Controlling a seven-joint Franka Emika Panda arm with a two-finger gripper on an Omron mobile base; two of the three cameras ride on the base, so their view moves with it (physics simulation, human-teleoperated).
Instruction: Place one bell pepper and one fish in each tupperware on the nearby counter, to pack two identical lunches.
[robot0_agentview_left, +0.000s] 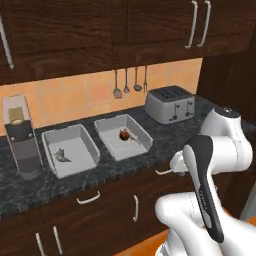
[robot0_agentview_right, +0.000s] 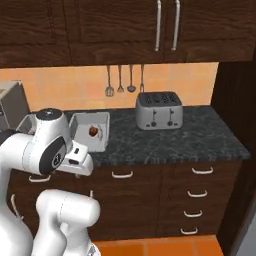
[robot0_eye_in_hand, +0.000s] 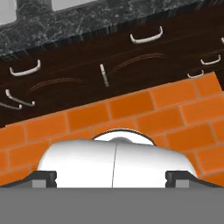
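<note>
A: Tupperware first: two alike grey trays sit side by side on the surface (robot0_agentview_left: 150, 145). The left tupperware (robot0_agentview_left: 70, 150) holds a small grey fish (robot0_agentview_left: 62, 155); the right tupperware (robot0_agentview_left: 123, 136) holds a dark reddish bell pepper (robot0_agentview_left: 123, 134) and a pale fish.

B: So only the left one lacks its partner item, I'd judge. How would they handle?

A: The pepper looks small, round and firm, likely to roll, so pinch it across its middle. The fish is flat and probably slippery; take it across the body. The trays look light and stiff, and could slide if nudged.

B: And the pincer?

A: In the hand view its two dark tips (robot0_eye_in_hand: 44, 178) stand at the far corners, spread as wide as they go, with nothing between them. It looks down at the orange brick floor (robot0_eye_in_hand: 131, 109) and the drawer fronts (robot0_eye_in_hand: 78, 74).

B: Anything in the way?

A: A silver toaster (robot0_agentview_left: 170, 104) stands right of the trays, a tall grey appliance (robot0_agentview_left: 21, 137) left of them, utensils (robot0_agentview_left: 130, 82) hang on the wall behind. The tray walls are the main obstacle.
</note>
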